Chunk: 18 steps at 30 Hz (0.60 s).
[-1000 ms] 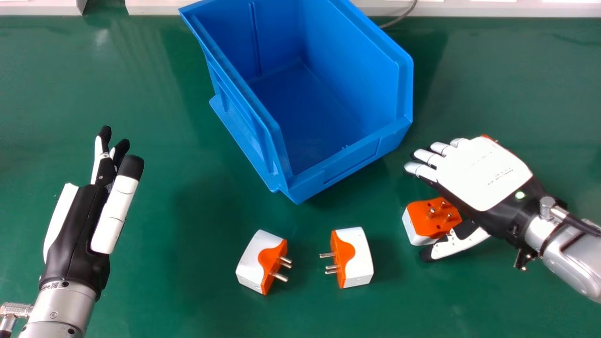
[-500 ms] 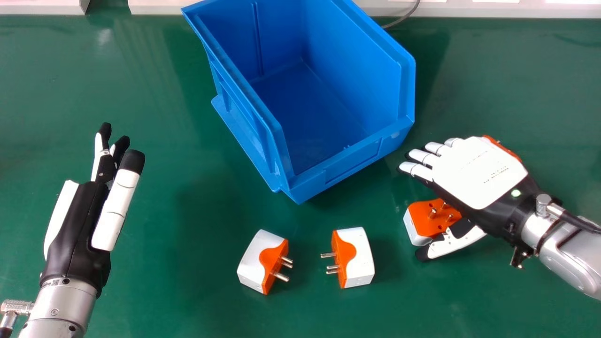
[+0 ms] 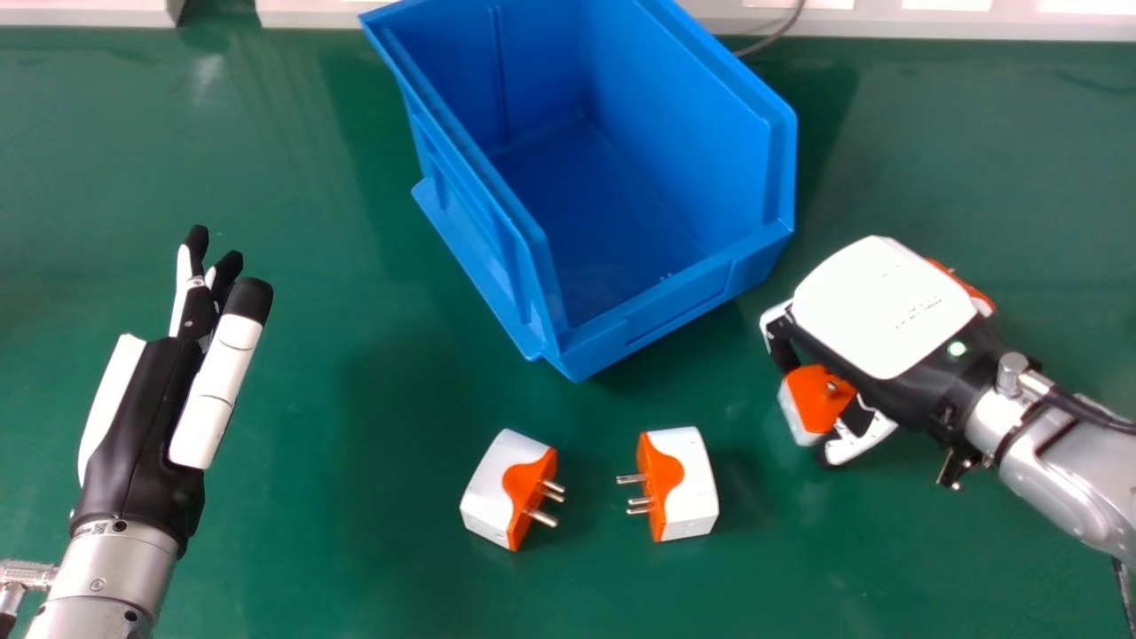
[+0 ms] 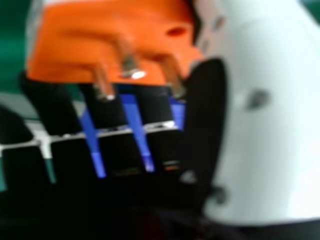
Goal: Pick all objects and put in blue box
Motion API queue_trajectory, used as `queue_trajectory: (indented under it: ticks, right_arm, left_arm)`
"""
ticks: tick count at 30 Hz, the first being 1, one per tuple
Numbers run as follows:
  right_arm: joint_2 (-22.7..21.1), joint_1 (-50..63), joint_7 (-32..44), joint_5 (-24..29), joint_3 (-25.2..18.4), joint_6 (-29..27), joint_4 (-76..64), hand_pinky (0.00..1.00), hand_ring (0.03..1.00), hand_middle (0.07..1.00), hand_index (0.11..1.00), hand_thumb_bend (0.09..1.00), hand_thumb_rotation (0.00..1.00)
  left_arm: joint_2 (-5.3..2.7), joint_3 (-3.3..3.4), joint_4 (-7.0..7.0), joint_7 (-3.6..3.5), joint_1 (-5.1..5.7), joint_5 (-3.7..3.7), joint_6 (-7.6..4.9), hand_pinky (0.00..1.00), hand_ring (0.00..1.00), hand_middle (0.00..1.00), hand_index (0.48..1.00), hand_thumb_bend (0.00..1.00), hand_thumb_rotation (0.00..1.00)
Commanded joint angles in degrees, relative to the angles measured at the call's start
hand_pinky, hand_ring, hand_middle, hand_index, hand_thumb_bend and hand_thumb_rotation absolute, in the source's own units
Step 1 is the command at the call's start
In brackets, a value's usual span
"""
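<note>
Right hand (image 3: 883, 306), right of frame: curled fingers and thumb clamp the orange-and-white plastic plug adaptor (image 3: 815, 401) beneath the palm, evidently to secure it for lifting; metal prongs (image 4: 131, 69) point palmward; long axis indeterminable behind the hand; blue plastic box (image 3: 679, 304), upper centre, presumably the destination; left hand (image 3: 138, 426), lower left, idle, fingers extended.

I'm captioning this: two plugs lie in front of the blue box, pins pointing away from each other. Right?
Not away: in the head view, the left plug and right plug point their pins toward each other. Both lie in front of the blue box.
</note>
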Motion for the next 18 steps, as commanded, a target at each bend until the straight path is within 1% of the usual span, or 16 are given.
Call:
queue_trajectory:
  ticks: [1,4,8,11,14,18]
  right_arm:
    - [-1.65,-0.08,0.67,-0.89,-0.2,1.25,-0.03,0.02,0.062,0.116,0.477,0.514,0.12]
    - [-1.69,0.07,0.31,-0.61,-0.3,1.23,-0.23,0.02,0.065,0.119,0.478,0.513,0.12]
    - [-1.34,0.27,0.09,-0.24,-0.4,1.37,-0.37,0.03,0.066,0.121,0.478,0.513,0.12]
    - [-1.43,0.84,-0.03,0.02,-0.67,1.35,-1.38,0.03,0.066,0.121,0.477,0.513,0.12]
    - [-1.81,2.35,-0.5,1.66,-1.97,0.66,-3.81,0.03,0.064,0.119,0.476,0.514,0.12]
    - [-2.14,6.13,-0.23,4.82,-5.31,0.61,-9.82,0.02,0.063,0.118,0.475,0.514,0.12]
  left_arm:
    - [0.63,0.11,-1.39,0.05,0.28,-0.12,-0.26,1.0,1.0,1.0,1.0,0.81,1.0]
    - [0.82,0.11,-1.39,-0.1,0.26,-0.16,-0.19,1.0,1.0,1.0,1.0,0.82,1.0]
    - [0.9,0.17,-2.14,-0.26,0.7,-0.27,0.13,1.0,1.0,1.0,1.0,0.82,1.0]
    - [0.95,0.22,-2.08,-0.3,0.59,-0.22,0.14,1.0,1.0,1.0,1.0,0.82,1.0]
    - [0.94,0.2,-2.27,-0.18,0.68,-0.13,0.3,1.0,1.0,1.0,1.0,0.82,1.0]
    - [1.05,0.21,-2.42,-0.23,0.92,-0.11,0.15,1.0,1.0,1.0,1.0,0.82,1.0]
